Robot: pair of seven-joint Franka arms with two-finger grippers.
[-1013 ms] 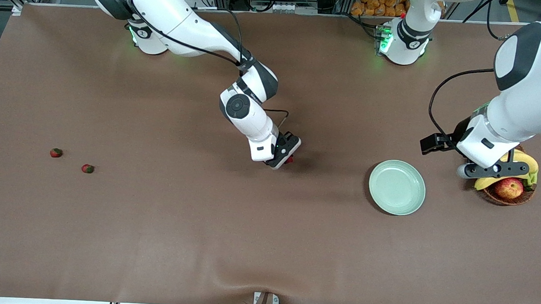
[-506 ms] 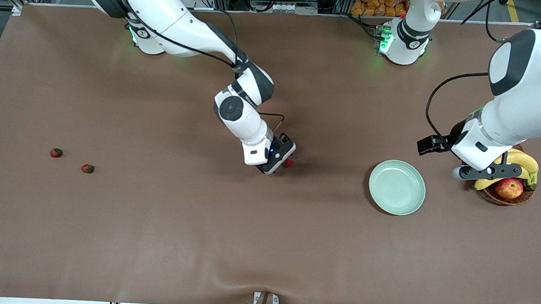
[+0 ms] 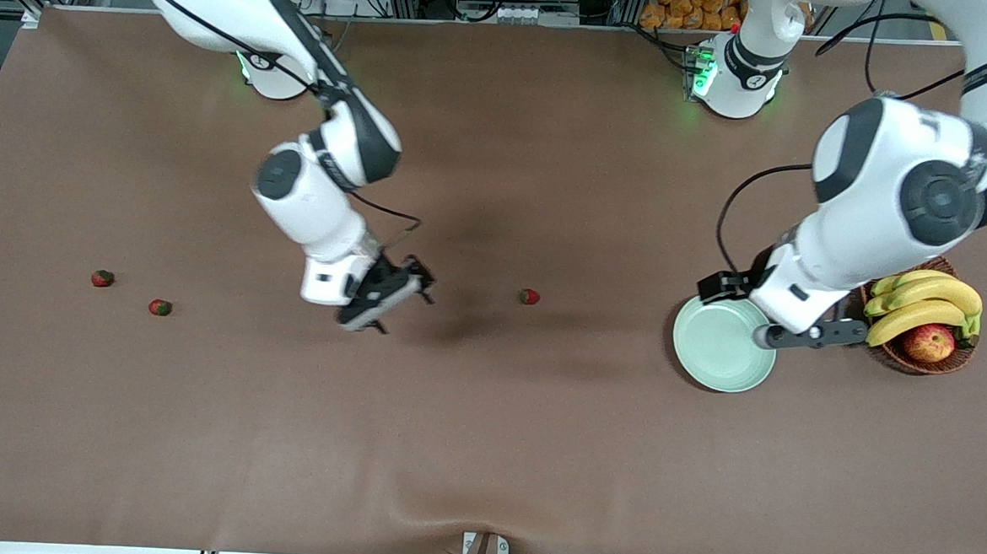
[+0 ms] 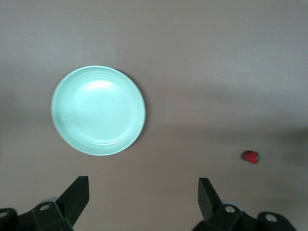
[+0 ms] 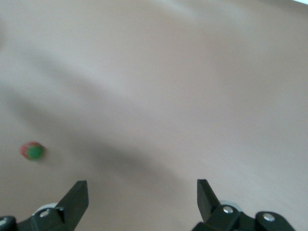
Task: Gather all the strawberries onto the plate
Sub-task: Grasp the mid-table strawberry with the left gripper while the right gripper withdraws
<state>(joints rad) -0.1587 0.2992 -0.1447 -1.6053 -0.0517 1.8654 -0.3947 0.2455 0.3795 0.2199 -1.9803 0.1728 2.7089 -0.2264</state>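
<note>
Three tiny red, green-capped strawberries lie on the matte brown table cloth (image 3: 485,445): one at frame centre (image 3: 529,297), two at mid-left (image 3: 102,278) (image 3: 160,307). The glossy round mint-green plate (image 3: 713,356) sits centre-right. The right gripper (image 3: 384,292) and the left gripper (image 4: 143,197) hang wide open, empty.

Blurred strawberry (image 5: 32,151), right wrist view

Right tool (image 5: 139,204): you see its two dark fingers (image 5: 74,199) spread wide, nothing between them.
Surface (image 5: 183,86): plain brown beneath.
Strawberry (image 5: 32,151): blurred, lying apart from the fingers.
</note>
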